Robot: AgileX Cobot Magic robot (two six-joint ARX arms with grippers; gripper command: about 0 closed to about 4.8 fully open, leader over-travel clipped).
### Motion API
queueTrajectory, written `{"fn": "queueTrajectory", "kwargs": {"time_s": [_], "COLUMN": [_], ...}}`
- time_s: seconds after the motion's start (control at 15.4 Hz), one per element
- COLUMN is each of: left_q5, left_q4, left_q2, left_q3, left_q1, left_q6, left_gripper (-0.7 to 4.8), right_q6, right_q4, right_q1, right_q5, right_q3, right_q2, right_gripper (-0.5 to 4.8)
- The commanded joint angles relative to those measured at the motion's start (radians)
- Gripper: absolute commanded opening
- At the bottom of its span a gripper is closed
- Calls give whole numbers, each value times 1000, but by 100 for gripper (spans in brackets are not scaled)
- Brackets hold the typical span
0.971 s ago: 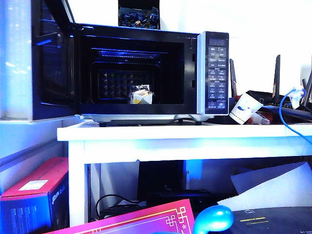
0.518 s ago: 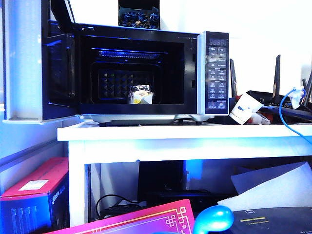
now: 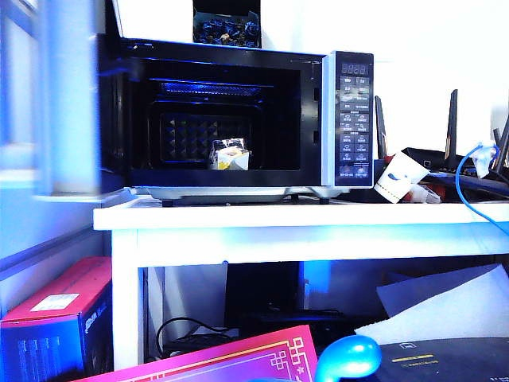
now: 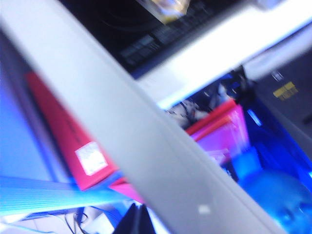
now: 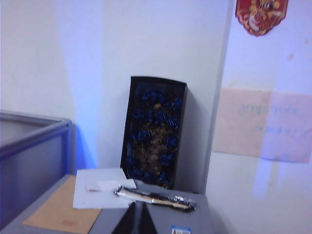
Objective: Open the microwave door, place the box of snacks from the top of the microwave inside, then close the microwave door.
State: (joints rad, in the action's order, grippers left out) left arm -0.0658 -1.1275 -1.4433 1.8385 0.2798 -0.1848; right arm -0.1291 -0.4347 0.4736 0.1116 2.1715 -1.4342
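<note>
The microwave door (image 3: 67, 103) has swung closer to the microwave (image 3: 238, 115) but is still open. The box of snacks (image 3: 230, 154) sits inside. The left gripper (image 4: 138, 222) and right gripper (image 5: 135, 219) both have fingers pressed together, holding nothing.

The microwave (image 3: 238, 119) mouth gapes toward the camera, only the box of snacks (image 3: 230, 154) on its floor. The microwave door (image 3: 71, 103) stands beside the mouth, barring that side.

The left gripper (image 4: 138, 220) and right gripper (image 5: 136, 220) are both out of the mouth, jaws together.
</note>
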Motion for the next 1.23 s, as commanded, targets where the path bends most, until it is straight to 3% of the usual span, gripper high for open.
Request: {"fn": "queueTrajectory", "kwargs": {"time_s": [0.06,0.39,0.71,1.23], "left_q5": [-34,-247,-412,-454], "left_q4": [7,84,272,558], "left_q2": [-23,-90,-129,-262], "left_q3": [2,2,2,2], "left_q1": [0,1,1,46], "left_q6": [-12,-22,-21,2], "left_gripper": [-6,-6,-6,-6], "right_q6": [-6,-14,-14,-32], "right_q4": [48,68,123,133], "right_q1": [1,1,1,1], "right_q5": [2,-1,-1,0], "right_q3": [5,5,5,3], "right_q2": [6,6,5,1], "right_gripper": [-1,-1,-1,-1]}}
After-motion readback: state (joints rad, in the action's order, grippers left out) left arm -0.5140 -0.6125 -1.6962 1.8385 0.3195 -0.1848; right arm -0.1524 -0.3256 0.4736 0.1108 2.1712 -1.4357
